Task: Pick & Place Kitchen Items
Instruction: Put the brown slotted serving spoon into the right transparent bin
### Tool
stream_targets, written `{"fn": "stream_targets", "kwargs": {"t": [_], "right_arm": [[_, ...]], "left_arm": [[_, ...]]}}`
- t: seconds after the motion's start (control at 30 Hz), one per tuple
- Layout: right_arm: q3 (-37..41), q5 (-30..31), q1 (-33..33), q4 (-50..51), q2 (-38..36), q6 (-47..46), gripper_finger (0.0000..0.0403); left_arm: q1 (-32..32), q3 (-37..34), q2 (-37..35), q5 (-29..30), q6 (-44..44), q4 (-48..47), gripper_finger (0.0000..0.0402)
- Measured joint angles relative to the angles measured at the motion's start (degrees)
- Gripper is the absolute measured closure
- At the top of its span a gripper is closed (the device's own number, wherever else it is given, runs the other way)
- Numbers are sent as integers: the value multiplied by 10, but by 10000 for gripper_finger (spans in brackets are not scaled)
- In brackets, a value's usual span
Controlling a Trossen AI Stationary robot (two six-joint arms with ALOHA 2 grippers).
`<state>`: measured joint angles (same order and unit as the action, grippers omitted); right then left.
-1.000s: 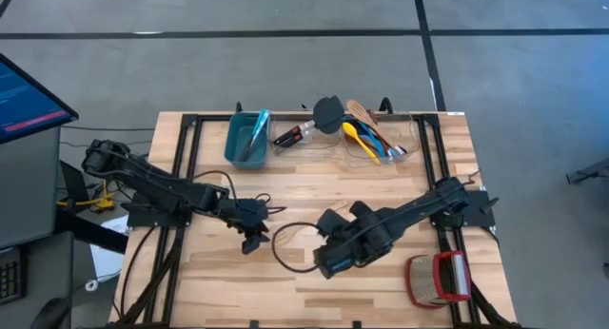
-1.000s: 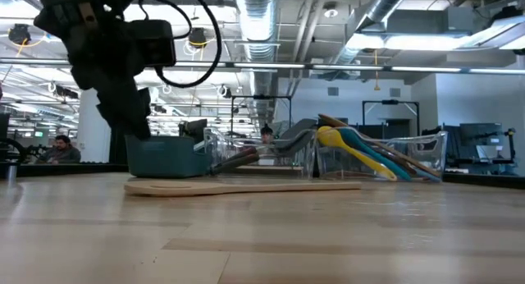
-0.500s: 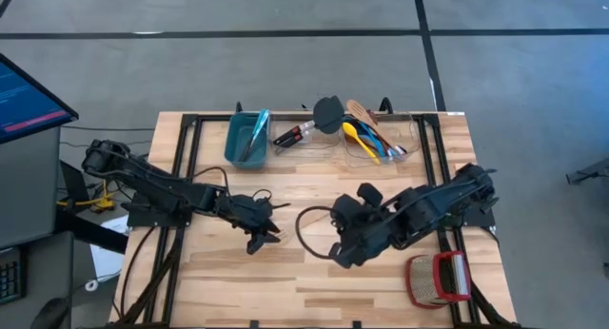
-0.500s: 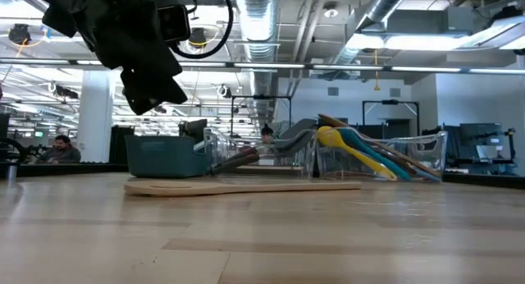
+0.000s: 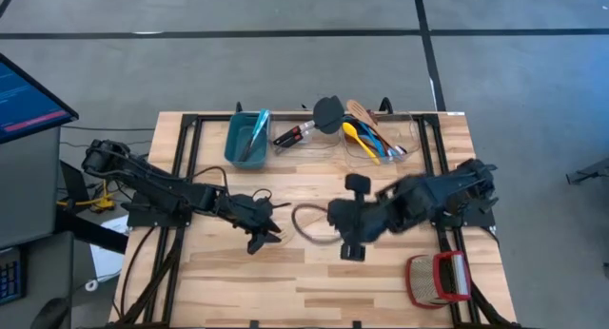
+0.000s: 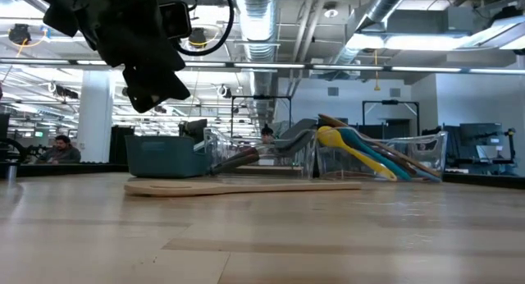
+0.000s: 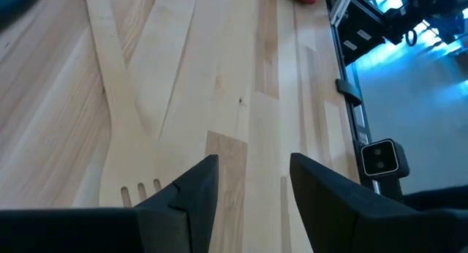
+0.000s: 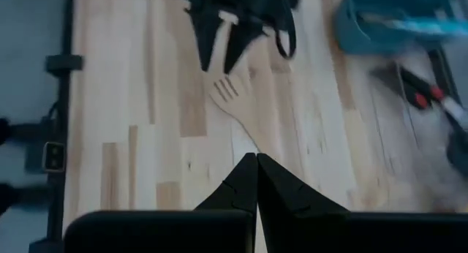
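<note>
- Lying flat on the bare wood, a slotted wooden spatula (image 7: pixel 128 129) is the utensil nearest the action; its slotted head shows just beside the left gripper's fingertips in the left wrist view, its handle running away across the boards.
- In the low view the same spatula (image 6: pixel 238 186) lies pale and low on the table, in front of the other items.
- The left gripper (image 5: pixel 266 222) hangs just above the slotted end with its two fingers (image 7: pixel 191 191) spread apart and nothing between them; it touches nothing.
- The step in hand looks like a pick of this spatula. To do it well, the left gripper should shift so its fingers straddle the narrow neck or handle rather than the broad head, drop until the tips meet the wood, then close squarely across the width so the flat piece does not skid or twist.
- The right gripper (image 8: pixel 256 169) is pressed fully closed and empty, held over the middle of the table near the left one; it should keep out of the lifting path.
- Farther back, the remaining utensils (image 5: pixel 366 132), yellow, blue and black among them, rest in a clear holder (image 5: pixel 400 139) at the table's far edge.
- A teal bin (image 5: pixel 246 139) stands beside that holder, and a red-and-tan woven basket (image 5: pixel 440 278) sits at the near right corner, well apart.
</note>
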<state>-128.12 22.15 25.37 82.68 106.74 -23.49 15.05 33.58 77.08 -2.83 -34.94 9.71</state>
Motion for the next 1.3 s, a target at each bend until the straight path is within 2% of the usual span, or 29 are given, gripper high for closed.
{"fn": "stream_targets", "kwargs": {"t": [0.27, 0.53, 0.63, 0.73, 0.83, 0.93, 1.07, 1.2, 1.3], "right_arm": [[0, -189, -103, -42, -41, 229, 403], [0, -266, -196, 2, -78, 304, 403], [46, -292, -217, -13, -102, 316, 403], [155, -316, -230, -89, -150, 325, 403], [310, -346, -242, -209, -214, 309, 403], [465, -370, -254, -322, -279, 254, 403], [636, -371, -263, -452, -355, 163, 403], [772, -328, -255, -613, -414, 85, 403], [856, -254, -243, -737, -441, 40, 403]], "left_arm": [[-1, 0, 0, 0, 0, 14, 243], [-1, 0, 0, 3, -16, 23, 243], [-1, 0, 0, 3, -37, 25, 243], [-1, 0, 0, 3, -43, 26, 243], [-1, 0, 0, 3, -43, 28, 243], [-1, 0, 0, 3, -43, 29, 243], [-1, 0, 0, 3, -43, 30, 243], [-1, 0, 0, 3, -44, 33, 243], [-1, 0, 0, 3, -44, 31, 243]]}}
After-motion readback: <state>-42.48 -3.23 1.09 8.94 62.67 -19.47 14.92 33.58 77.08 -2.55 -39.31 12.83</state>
